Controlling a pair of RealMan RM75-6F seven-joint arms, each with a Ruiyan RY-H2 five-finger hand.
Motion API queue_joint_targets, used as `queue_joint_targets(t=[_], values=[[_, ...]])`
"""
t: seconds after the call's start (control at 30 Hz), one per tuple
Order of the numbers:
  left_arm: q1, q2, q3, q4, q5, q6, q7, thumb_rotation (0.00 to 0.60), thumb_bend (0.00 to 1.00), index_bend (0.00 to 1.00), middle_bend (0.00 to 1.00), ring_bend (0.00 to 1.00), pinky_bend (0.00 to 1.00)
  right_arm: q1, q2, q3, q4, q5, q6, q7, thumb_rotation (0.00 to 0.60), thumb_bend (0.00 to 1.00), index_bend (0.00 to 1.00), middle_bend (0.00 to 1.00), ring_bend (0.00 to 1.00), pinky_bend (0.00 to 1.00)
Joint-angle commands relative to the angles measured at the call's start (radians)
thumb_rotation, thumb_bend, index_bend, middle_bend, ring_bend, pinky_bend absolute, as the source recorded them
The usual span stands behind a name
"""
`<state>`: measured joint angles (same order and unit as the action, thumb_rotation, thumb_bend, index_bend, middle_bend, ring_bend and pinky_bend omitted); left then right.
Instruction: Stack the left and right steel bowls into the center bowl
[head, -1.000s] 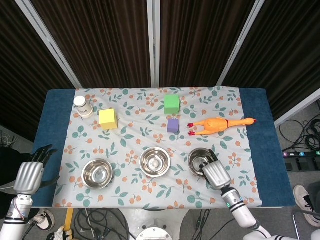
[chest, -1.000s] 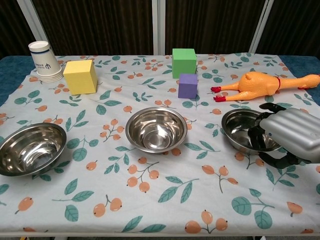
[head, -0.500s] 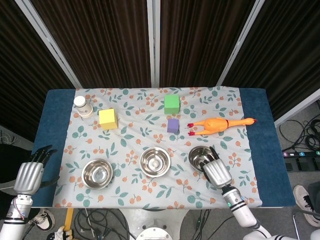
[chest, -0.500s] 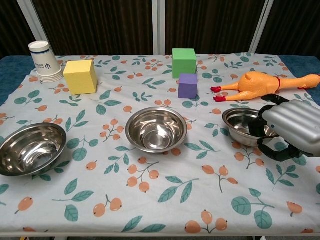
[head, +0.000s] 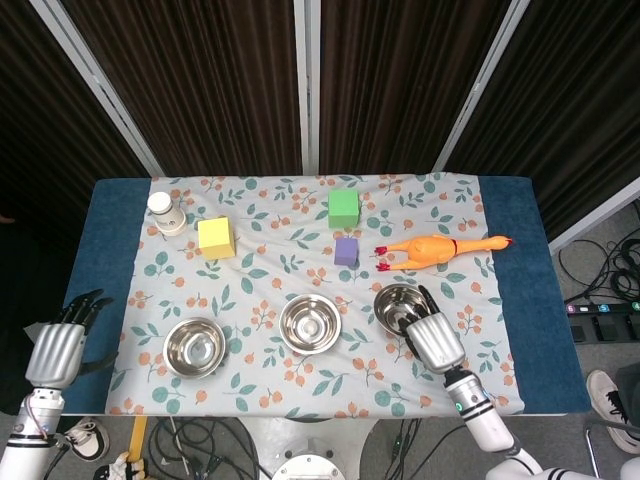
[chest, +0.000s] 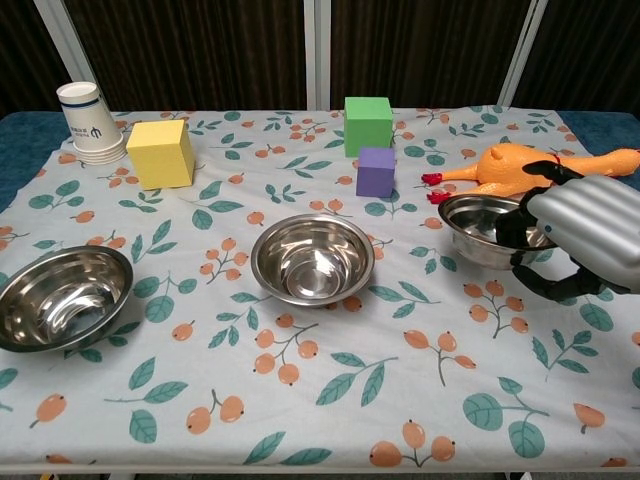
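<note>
Three round polished steel bowls, mirror-bright inside: left bowl (chest: 62, 297) and center bowl (chest: 312, 258) flat on the desk (head: 104, 236), right bowl (chest: 484, 229) raised clear of the cloth, rim gripped by the right hand (chest: 565, 233). Ribbed silvery metal shell on the back of that hand, dark fingers (chest: 512, 229) curled over the bowl's near edge and into its hollow, thumb below. Right bowl well apart from the center bowl, just in front of the rubber chicken (chest: 530, 167). Left hand (head: 58, 346) over the desk's left edge, same ridged metal casing, dark fingers spread apart and holding nothing. Thin wrinkled tablecloth (chest: 300, 400) printed with teal leaves and orange berries, over a dark blue surface. Three matte foam cubes with sharp edges: yellow cube (chest: 160, 153), green cube (chest: 368, 125), smaller purple cube (chest: 375, 171). One smooth orange rubber chicken, long-necked, with red feet. One stack of white paper cups (chest: 88, 124), tapered, at the far left corner.
</note>
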<state>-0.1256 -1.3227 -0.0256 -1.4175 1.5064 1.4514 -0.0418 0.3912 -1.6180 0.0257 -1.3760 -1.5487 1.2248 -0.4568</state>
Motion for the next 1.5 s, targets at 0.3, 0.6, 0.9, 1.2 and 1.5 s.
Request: queue_joint_targets(t=[0.3,0.6,0.9,1.2,1.5], values=[[0.003,0.001,-0.002,-0.001,-0.008,-0.001,0.003,0.6,0.14,0.24,0.22,0.16,0.29,0.112,-0.035,0.054,-0.116,-0.049,-0.069,-0.115,0.6,0.43,0.82,0.69,0.33,0.0],[0.005,0.003,-0.006,0.014,-0.019,-0.004,-0.017,0.6,0.14,0.24,0.22,0.16,0.29,0.185,-0.126,0.079,-0.095,-0.014,-0.154,-0.177,0.6,0.43,0.82,0.69,0.33,0.0],[0.008,0.0,-0.007,0.036,-0.035,-0.018,-0.031,0.6,0.15,0.24,0.22,0.16,0.29,0.252,-0.189,0.111,-0.044,0.045,-0.234,-0.196,0.6,0.38,0.81,0.66,0.33,0.0],[0.005,-0.003,-0.006,0.045,-0.035,-0.026,-0.034,0.6,0.14,0.24,0.22,0.16,0.29,0.28,-0.118,0.099,-0.117,0.153,-0.326,-0.282,0.6,0.03,0.27,0.25,0.03,0.0],[0.005,-0.001,-0.005,0.034,-0.027,-0.021,-0.021,0.6,0.14,0.24,0.22,0.16,0.29,0.272,-0.031,0.093,-0.25,0.217,-0.286,-0.363,0.6,0.02,0.14,0.16,0.0,0.0]])
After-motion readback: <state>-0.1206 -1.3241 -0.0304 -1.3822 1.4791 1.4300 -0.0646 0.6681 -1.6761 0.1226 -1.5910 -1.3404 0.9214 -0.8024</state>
